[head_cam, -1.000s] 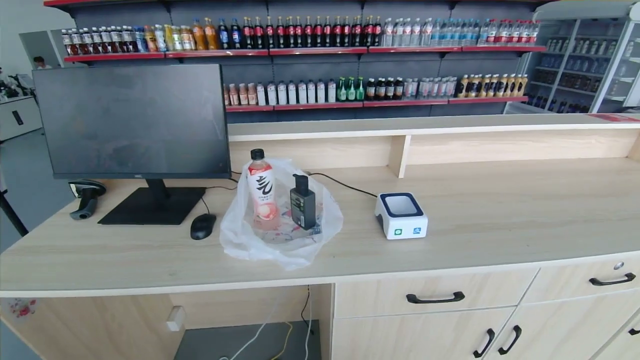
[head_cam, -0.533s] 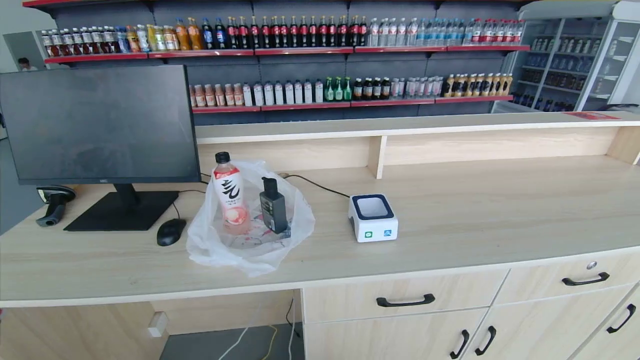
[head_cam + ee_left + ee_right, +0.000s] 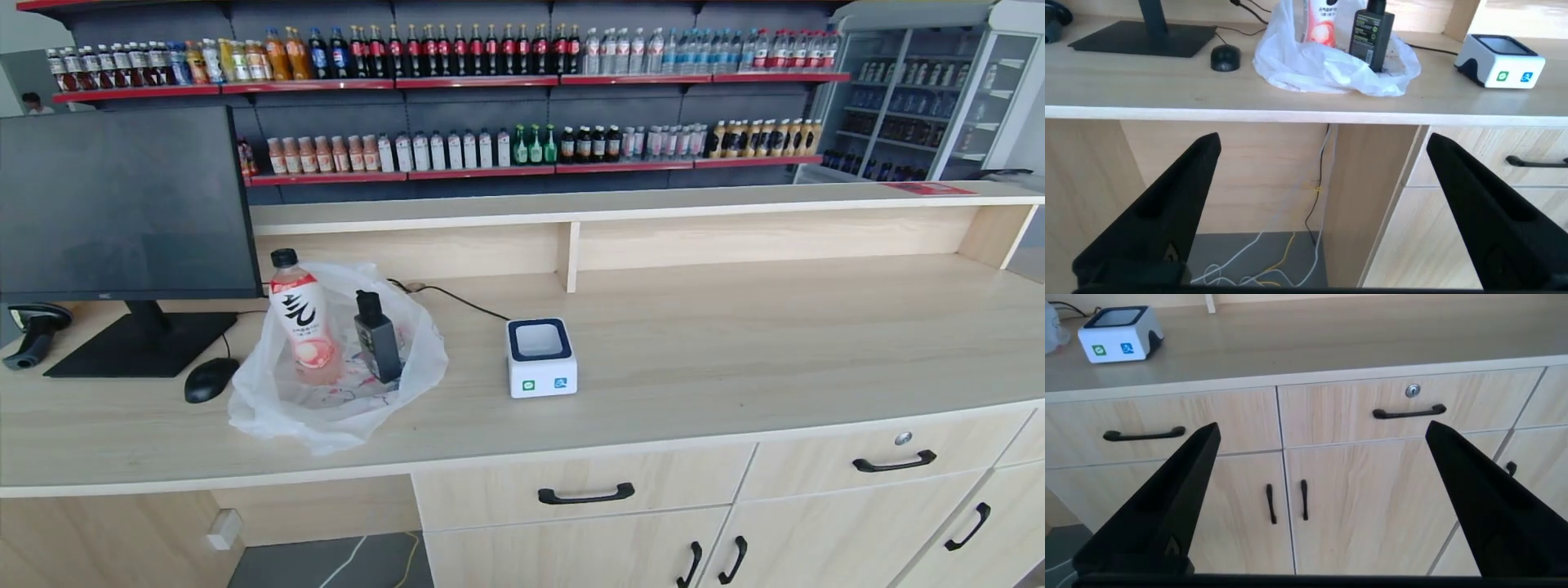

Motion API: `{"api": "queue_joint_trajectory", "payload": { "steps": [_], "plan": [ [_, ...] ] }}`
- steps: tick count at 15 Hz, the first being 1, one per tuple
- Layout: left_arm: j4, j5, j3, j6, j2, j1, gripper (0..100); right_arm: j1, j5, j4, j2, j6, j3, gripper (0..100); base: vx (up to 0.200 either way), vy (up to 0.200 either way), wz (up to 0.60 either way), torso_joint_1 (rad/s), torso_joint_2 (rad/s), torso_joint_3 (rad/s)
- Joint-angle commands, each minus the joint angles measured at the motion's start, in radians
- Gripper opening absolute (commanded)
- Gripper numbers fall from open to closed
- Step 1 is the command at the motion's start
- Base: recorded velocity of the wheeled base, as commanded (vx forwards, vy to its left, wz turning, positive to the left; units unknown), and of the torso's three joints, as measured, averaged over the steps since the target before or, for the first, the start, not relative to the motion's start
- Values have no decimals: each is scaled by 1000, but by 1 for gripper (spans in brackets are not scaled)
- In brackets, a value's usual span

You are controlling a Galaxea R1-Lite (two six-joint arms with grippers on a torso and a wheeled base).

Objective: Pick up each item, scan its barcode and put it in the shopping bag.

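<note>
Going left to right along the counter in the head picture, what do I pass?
Black handheld barcode scanner → black computer mouse → pink drink bottle with black cap → dark flat bottle with black top → white cube scanner with dark-rimmed window.

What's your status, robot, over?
Left gripper, right gripper open, holding nothing. Pink bottle, dark bottle upright in bag. Scanner beside bag, apart.

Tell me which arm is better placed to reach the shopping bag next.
Left, likely: the left claw points at the counter stretch holding the shopping bag, while the right claw faces drawers beyond the scanner.
</note>
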Motion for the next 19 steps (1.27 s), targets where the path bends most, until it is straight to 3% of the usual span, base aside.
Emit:
{"api": "queue_joint_trajectory", "payload": {
  "steps": [1, 3, 9, 19],
  "plan": [
    [0, 0, 0, 2, 0, 0, 100, 1, 0, 0, 0, -1, 0, 100, 0, 0, 0, 0, 0, 0],
    [0, 0, 0, 0, 0, 0, 100, 1, 0, 0, 0, -1, 0, 100, 0, 0, 0, 0, 0, 0],
    [-2, 0, 0, -3, 0, 0, 100, 1, 1, 0, 0, -5, 0, 100, -200, 0, 0, 4, 4, -1],
    [0, 0, 0, 0, 0, 0, 100, 1, 1, 0, 0, -7, 0, 100, 0, 0, 0, 0, 0, 0]
  ]
}}
